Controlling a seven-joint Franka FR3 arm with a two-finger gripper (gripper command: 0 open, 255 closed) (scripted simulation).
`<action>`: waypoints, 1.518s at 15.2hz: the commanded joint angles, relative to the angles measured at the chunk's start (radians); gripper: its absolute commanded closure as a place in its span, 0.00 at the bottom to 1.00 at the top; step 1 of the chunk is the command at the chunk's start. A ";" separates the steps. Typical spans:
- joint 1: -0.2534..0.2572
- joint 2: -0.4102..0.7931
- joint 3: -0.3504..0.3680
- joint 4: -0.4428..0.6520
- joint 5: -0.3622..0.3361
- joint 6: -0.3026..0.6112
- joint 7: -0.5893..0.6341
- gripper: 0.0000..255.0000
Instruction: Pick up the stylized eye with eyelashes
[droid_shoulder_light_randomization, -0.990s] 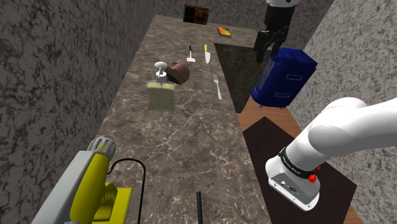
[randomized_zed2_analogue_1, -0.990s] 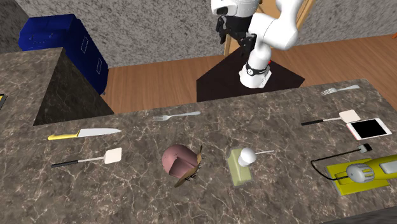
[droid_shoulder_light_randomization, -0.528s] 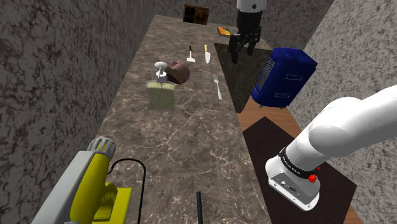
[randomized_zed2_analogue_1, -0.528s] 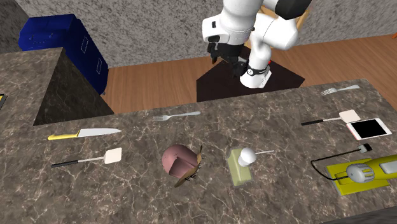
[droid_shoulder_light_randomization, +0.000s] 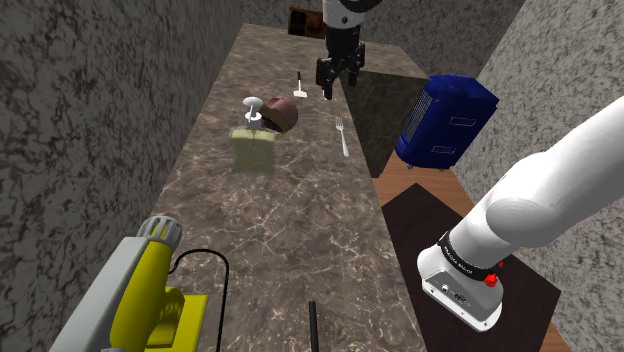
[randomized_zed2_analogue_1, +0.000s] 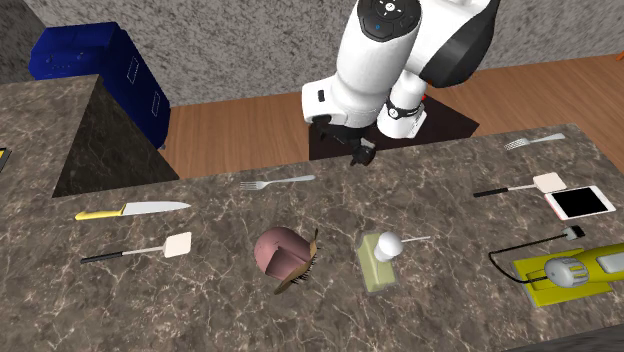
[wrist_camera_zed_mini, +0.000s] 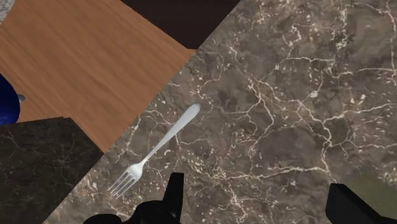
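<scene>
Gripper (wrist_camera_zed_mini: 254, 184) nearer; one eye (randomized_zed2_analogue_1: 285, 258), two forks (randomized_zed2_analogue_1: 277, 182).

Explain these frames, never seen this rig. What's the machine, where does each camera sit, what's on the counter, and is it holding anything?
It is a simulated white robot arm on a dark stand, ending in a black two-finger gripper. The shoulder view looks from beside the stand down along a marbled countertop. The second exterior view faces the arm across that counter. The wrist view looks along the gripper itself.

On the counter lie the target, a pinkish-brown eye with eyelashes, a pale green block beside it, a fork, a spatula, a yellow-handled knife, a phone and a yellow power tool.

The gripper is open and holds nothing. It hangs above the counter near the fork, apart from the eye.
</scene>
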 joint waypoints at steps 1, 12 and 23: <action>0.004 0.079 0.014 0.064 -0.021 0.015 0.020 0.00; 0.074 0.511 0.050 0.490 -0.164 0.010 0.110 0.00; 0.141 0.784 0.036 0.776 -0.239 -0.006 0.132 0.00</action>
